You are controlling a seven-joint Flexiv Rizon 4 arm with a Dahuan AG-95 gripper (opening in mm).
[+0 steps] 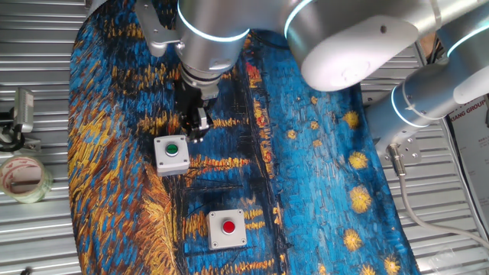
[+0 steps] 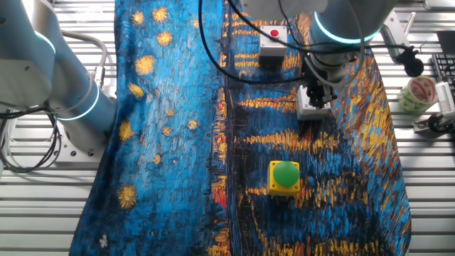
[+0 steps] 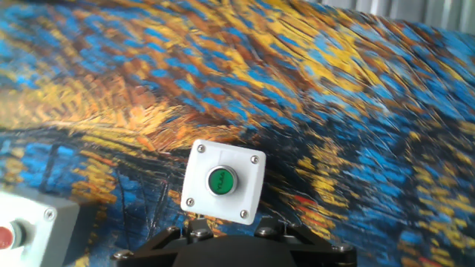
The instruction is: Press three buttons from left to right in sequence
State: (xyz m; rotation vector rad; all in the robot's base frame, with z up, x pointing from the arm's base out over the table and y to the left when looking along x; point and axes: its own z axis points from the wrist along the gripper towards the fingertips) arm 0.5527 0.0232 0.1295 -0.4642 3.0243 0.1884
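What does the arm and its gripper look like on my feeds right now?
The arm has silver-grey rounded links with glowing light-blue rings at the joints. Black cables run along it. The gripper is small, black and two-fingered.

A: what's on the tabletop (image 2: 426, 213)?

B: ribbed metal slats, mostly covered by a blue-and-gold painted cloth (image 2: 178, 142). On the cloth: yellow box with green dome (image 2: 285, 177), past it the grey-white green-button box (image 1: 172, 153), then the red-button box (image 1: 228, 228). Tape roll (image 1: 23, 177) lies off the cloth.
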